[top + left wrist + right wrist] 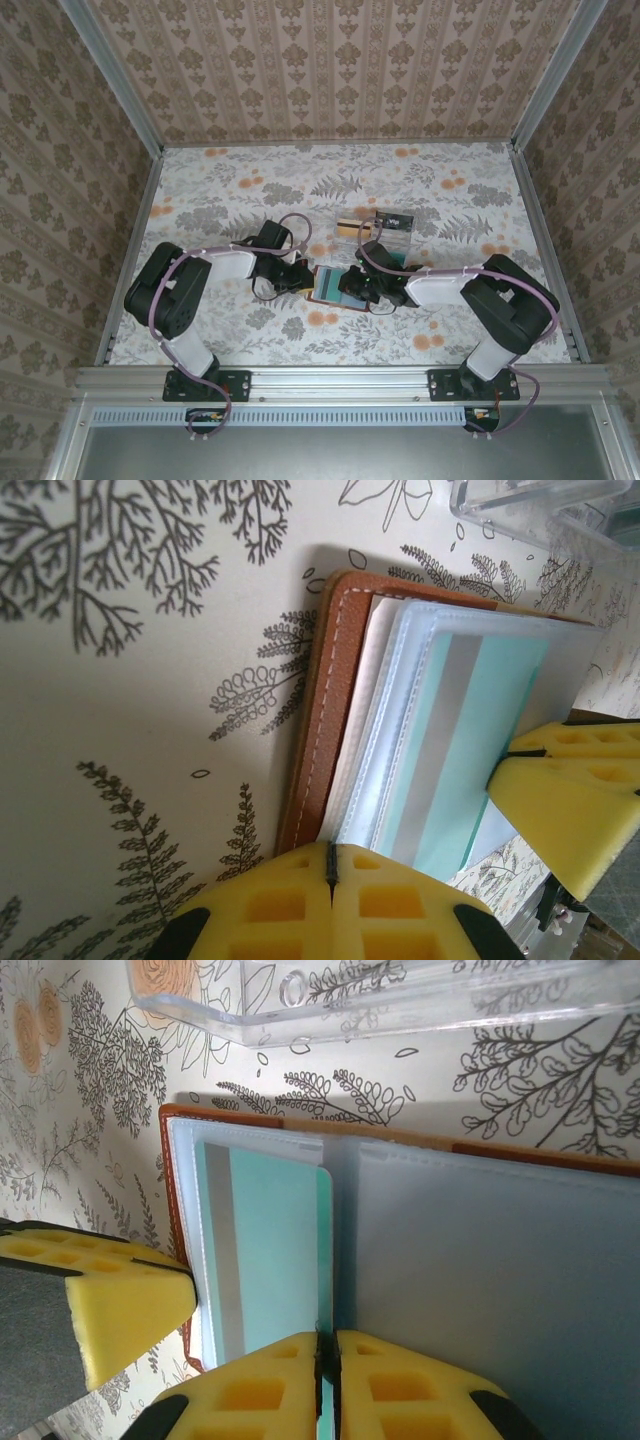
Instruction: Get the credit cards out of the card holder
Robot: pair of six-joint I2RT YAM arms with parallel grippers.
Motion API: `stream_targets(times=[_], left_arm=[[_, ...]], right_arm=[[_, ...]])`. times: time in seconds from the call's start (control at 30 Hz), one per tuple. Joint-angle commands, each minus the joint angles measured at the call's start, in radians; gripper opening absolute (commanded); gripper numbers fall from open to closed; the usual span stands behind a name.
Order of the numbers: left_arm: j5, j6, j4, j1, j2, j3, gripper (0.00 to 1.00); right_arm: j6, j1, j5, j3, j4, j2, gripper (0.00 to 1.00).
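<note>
The brown leather card holder [325, 284] lies open on the floral table between both grippers. In the left wrist view its stitched brown rim [322, 710] and clear sleeves show, and my left gripper [331, 865] is shut on the holder's near edge. A teal credit card [275, 1250] with a silver stripe sits partly in a sleeve, next to the blue-grey lining [480, 1260]. My right gripper [326, 1352] is part open at that card's long edge. The same teal card [480, 730] shows in the left wrist view, beside the right gripper's yellow finger [570, 815].
A clear plastic tray [375, 232] stands just behind the holder, with a tan card [348, 224] and a dark card [396, 219] in it. Its clear wall [400, 1000] lies close above the holder. Patterned walls enclose the table.
</note>
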Motion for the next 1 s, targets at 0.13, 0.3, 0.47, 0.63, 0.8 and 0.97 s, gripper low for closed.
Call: stream_targets(times=[0.13,0.3,0.47,0.63,0.8,0.97], left_arm=[[-0.02,0.004,-0.045,-0.006,0.02,-0.007,0.02],[-0.028,0.004,-0.052,-0.006,0.016,-0.005,0.01],[-0.035,0.007,-0.058,-0.003,0.019,-0.009,0.0],[-0.034,0.008,-0.06,-0.001,0.019,-0.007,0.0],[-0.033,0.008,-0.06,-0.001,0.019,-0.01,0.0],[-0.035,0.009,-0.062,-0.001,0.016,-0.01,0.0]], right_arm=[[0.006,0.004,-0.015,0.018,0.016,0.046,0.12],[-0.008,0.001,0.0,0.009,-0.026,0.018,0.0],[-0.031,-0.02,0.007,-0.017,-0.075,-0.026,0.0],[-0.05,-0.038,-0.003,-0.04,-0.102,-0.053,0.0],[-0.063,-0.058,-0.007,-0.055,-0.114,-0.073,0.0],[-0.085,-0.081,-0.031,-0.055,-0.128,-0.076,0.0]])
